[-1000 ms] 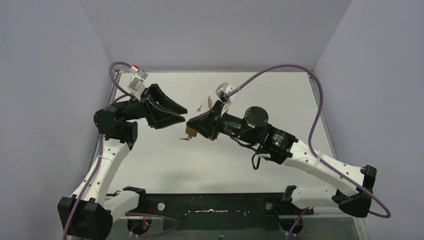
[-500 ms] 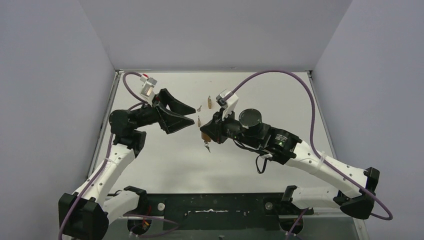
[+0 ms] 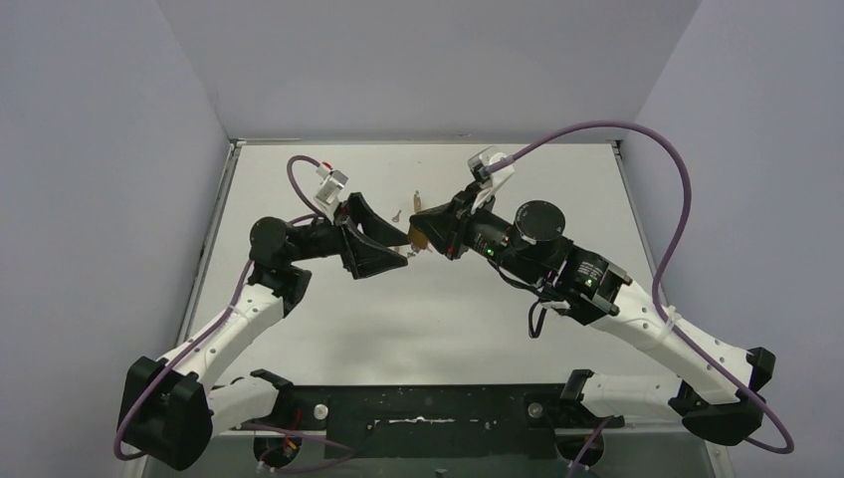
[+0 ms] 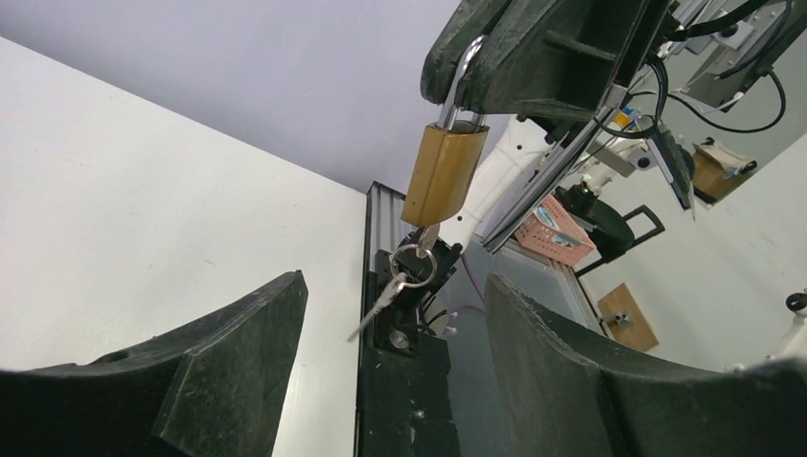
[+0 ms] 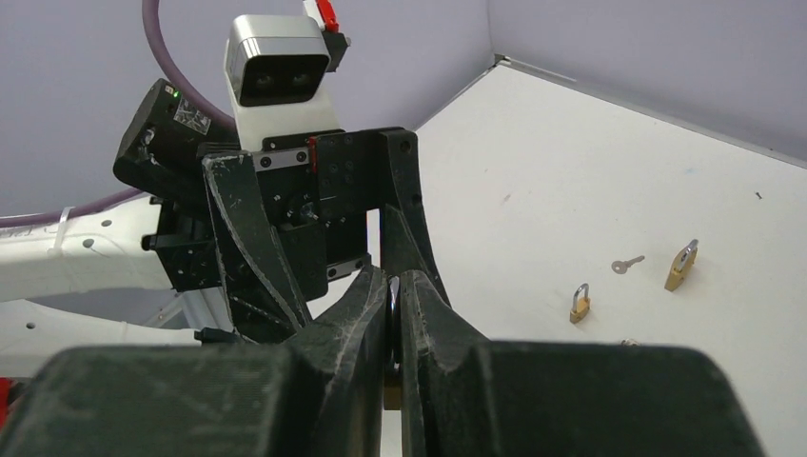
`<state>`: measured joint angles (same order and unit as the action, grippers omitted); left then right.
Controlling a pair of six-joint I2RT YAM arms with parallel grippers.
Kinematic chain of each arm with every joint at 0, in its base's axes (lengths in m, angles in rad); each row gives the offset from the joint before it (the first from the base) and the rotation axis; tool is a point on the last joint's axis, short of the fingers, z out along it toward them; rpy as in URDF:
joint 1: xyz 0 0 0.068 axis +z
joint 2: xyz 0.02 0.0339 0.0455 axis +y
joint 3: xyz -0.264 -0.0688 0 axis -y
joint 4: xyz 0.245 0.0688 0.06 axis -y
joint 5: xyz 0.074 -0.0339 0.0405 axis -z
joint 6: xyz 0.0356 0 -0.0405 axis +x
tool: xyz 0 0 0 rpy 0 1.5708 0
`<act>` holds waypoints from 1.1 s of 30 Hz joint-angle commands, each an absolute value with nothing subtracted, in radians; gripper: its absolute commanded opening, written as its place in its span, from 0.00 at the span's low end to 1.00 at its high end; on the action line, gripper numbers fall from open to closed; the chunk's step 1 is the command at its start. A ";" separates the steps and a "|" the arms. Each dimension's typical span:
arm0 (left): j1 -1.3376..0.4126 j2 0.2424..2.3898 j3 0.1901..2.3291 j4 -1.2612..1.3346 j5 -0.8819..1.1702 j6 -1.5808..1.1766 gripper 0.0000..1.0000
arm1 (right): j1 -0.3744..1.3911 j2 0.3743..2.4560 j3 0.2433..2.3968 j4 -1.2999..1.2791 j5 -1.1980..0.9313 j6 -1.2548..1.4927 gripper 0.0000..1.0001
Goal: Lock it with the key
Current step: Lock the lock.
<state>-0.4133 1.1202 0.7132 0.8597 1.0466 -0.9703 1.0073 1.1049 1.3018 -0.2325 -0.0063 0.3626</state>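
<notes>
My right gripper [image 3: 420, 230] is shut on the steel shackle of a brass padlock [image 4: 442, 176] and holds it in the air; in the right wrist view the shackle [image 5: 393, 309] shows between the pressed fingers. A key [image 4: 426, 238] sits in the padlock's underside, with a ring [image 4: 411, 264] and a second key [image 4: 376, 305] dangling from it. My left gripper [image 4: 398, 281] is open, its fingers on either side just below the dangling keys, touching nothing. In the top view it [image 3: 405, 249] faces the padlock [image 3: 419, 240] closely.
Two more small brass padlocks [image 5: 579, 305] [image 5: 680, 268] and a loose key [image 5: 626, 264] lie on the white table behind the grippers. One padlock [image 3: 417, 202] and the key [image 3: 397, 214] show in the top view. Grey walls enclose the table.
The right gripper has carried the padlock farther back and to the right. The left gripper has followed to the right and now sits open right at the hanging keys.
</notes>
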 commanded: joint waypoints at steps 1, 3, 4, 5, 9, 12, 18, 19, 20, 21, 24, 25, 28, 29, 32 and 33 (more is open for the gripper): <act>-0.443 1.126 0.755 0.949 1.021 -0.934 0.66 | 1.002 1.109 1.357 -0.136 0.008 0.372 0.00; -0.454 1.131 0.759 0.970 1.011 -0.938 0.66 | 1.001 1.114 1.360 -0.132 -0.023 0.374 0.00; -0.459 1.134 0.764 0.978 1.008 -0.940 0.67 | 1.002 1.117 1.361 -0.130 -0.026 0.376 0.00; -0.465 1.138 0.770 0.981 1.005 -0.941 0.67 | 1.002 1.119 1.363 -0.128 -0.029 0.377 0.00; -0.493 1.165 0.792 0.983 0.993 -0.934 0.67 | 1.002 1.123 1.364 -0.124 -0.037 0.382 0.00; -0.518 1.183 0.799 0.983 0.981 -0.920 0.64 | 1.002 1.122 1.364 -0.124 -0.038 0.383 0.00; -0.532 1.212 0.793 1.010 0.991 -0.934 0.00 | 0.998 1.111 1.370 -0.133 -0.027 0.374 0.00; -0.532 1.211 0.789 1.011 0.994 -0.934 0.00 | 0.996 1.109 1.374 -0.138 -0.025 0.370 0.00; -0.532 1.211 0.783 1.011 0.997 -0.934 0.00 | 0.993 1.106 1.380 -0.143 -0.021 0.365 0.00; -0.532 1.210 0.778 1.011 0.999 -0.934 0.00 | 0.988 1.103 1.382 -0.148 -0.016 0.360 0.00; -0.532 1.207 0.757 1.011 1.006 -0.934 0.00 | 0.962 1.087 1.391 -0.150 -0.003 0.344 0.00; -0.532 1.207 0.748 1.010 1.007 -0.934 0.00 | 0.950 1.083 1.395 -0.149 -0.003 0.340 0.00; -0.535 1.210 0.711 1.013 1.008 -0.934 0.00 | 0.914 1.075 1.404 -0.133 -0.003 0.328 0.00; -0.536 1.214 0.692 1.017 1.009 -0.935 0.00 | 0.905 1.072 1.404 -0.124 -0.003 0.324 0.00; -0.548 1.233 0.651 1.018 1.029 -0.936 0.00 | 0.879 1.071 1.394 -0.098 0.031 0.320 0.00; -0.552 1.240 0.638 1.019 1.037 -0.939 0.00 | 0.870 1.069 1.387 -0.089 0.038 0.320 0.00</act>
